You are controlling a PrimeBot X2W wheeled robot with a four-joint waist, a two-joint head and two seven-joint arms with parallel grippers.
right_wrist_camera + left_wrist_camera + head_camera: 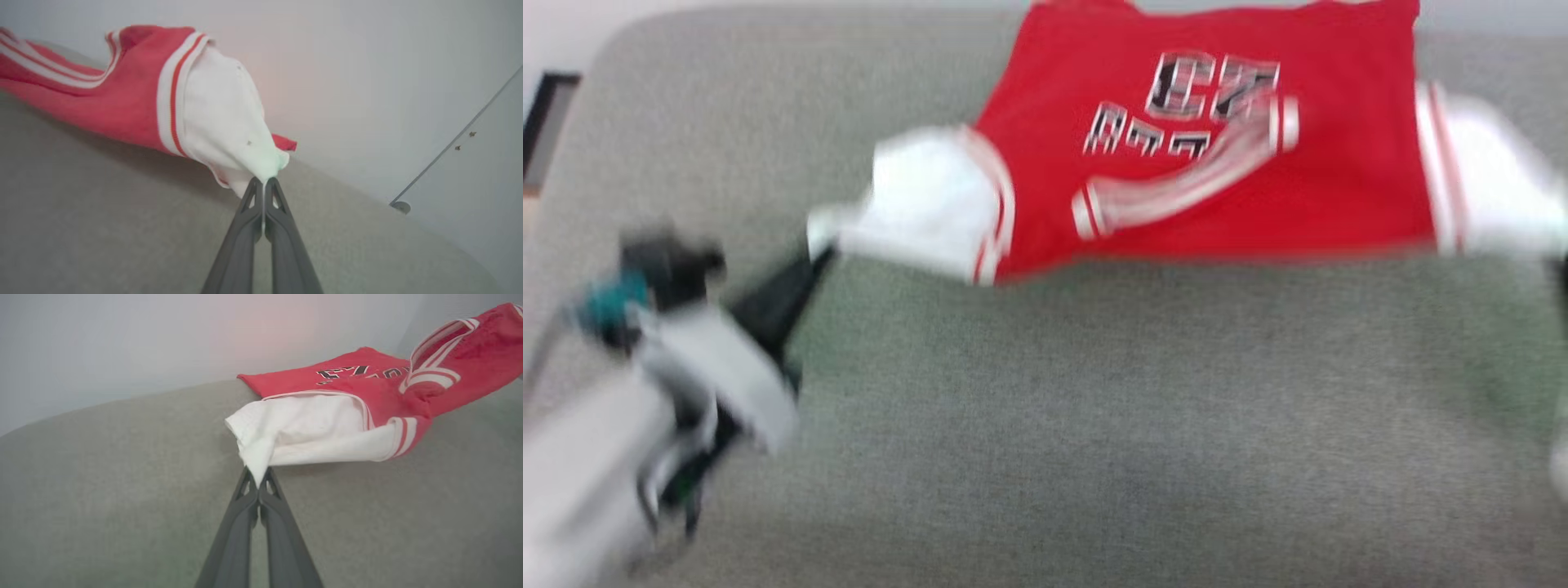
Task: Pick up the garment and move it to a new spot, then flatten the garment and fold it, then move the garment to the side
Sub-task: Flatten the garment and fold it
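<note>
Clamping shut with the left gripper on one white sleeve tip at lower centre of its wrist view, and with the right gripper likewise on the other, holding the garment spread across the head view's upper half over the grey cushion.

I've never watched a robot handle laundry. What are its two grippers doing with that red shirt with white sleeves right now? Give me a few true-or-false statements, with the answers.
1. The left gripper pinches a white sleeve of the red shirt with white short sleeves and black lettering. True.
2. The right gripper is open and holds nothing. False: it is shut on the other white sleeve.
3. The shirt is folded into a small square. False: it is spread wide between the two grippers.
4. A grey fabric surface lies beneath the shirt. True.
</note>
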